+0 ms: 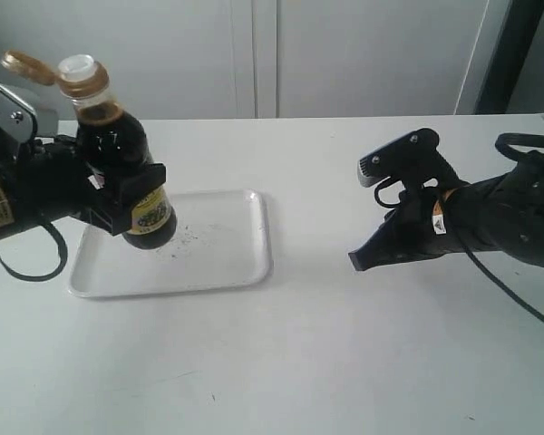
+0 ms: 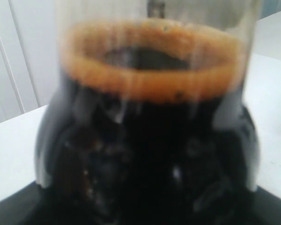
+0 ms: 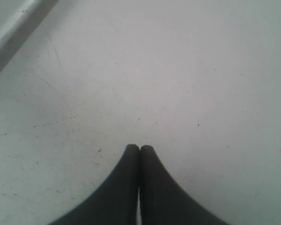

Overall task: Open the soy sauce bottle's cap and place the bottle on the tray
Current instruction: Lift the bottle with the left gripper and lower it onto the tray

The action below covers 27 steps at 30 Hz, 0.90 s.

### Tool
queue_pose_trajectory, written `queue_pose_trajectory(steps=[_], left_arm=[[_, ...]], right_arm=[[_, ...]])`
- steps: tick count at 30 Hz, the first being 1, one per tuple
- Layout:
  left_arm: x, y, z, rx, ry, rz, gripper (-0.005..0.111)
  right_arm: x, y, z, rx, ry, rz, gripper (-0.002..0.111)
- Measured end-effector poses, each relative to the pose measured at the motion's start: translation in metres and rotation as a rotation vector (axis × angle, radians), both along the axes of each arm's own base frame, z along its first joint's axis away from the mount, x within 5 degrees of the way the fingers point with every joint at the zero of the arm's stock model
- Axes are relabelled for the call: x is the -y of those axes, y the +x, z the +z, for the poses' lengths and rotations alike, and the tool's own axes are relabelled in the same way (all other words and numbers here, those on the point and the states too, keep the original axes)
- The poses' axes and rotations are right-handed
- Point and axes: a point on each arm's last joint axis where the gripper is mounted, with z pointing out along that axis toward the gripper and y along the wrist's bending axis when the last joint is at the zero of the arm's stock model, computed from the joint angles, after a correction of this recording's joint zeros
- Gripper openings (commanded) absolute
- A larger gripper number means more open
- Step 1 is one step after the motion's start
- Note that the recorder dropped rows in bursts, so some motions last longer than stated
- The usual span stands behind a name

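A: Where is the soy sauce bottle (image 1: 118, 140) found?

B: It is held tilted over the left part of the tray (image 1: 231, 267), with its base low over the tray floor. Whether contact is made cannot be told. The cap (image 1: 25, 63) is seen flipped back on its hinge, and the white pour spout (image 1: 79, 68) is exposed.

A: How is it gripped?

B: The body is pinched around the label by the left gripper (image 1: 131, 195). The right gripper (image 1: 355, 259) is seen low over the bare table (image 1: 344, 362), well apart from the tray, with its jaws pressed together and nothing held.

A: Which step is judged to be in hand?

B: Opening appears done, so placing is what remains. The bottle would need to be righted, lowered until its base is seated flat inside the rim, and only then released, since liquid could be spilled through the open spout.
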Motion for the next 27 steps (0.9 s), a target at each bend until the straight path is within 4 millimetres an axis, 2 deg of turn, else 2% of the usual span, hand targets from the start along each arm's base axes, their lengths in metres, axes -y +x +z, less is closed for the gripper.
queue_pose_trajectory(steps=[7, 17, 27], left_arm=[[0.017, 0.014, -0.006, 0.001, 0.043, -0.020, 0.000], [0.022, 0.039, -0.017, -0.020, 0.064, 0.005, 0.000], [0.023, 0.053, -0.036, -0.071, 0.054, 0.035, 0.000]], right_arm=[[0.000, 0.000, 0.000, 0.000, 0.000, 0.000, 0.000], [-0.001, 0.000, 0.000, 0.006, 0.005, 0.003, 0.000], [-0.001, 0.001, 0.001, 0.016, 0.013, 0.007, 0.000]])
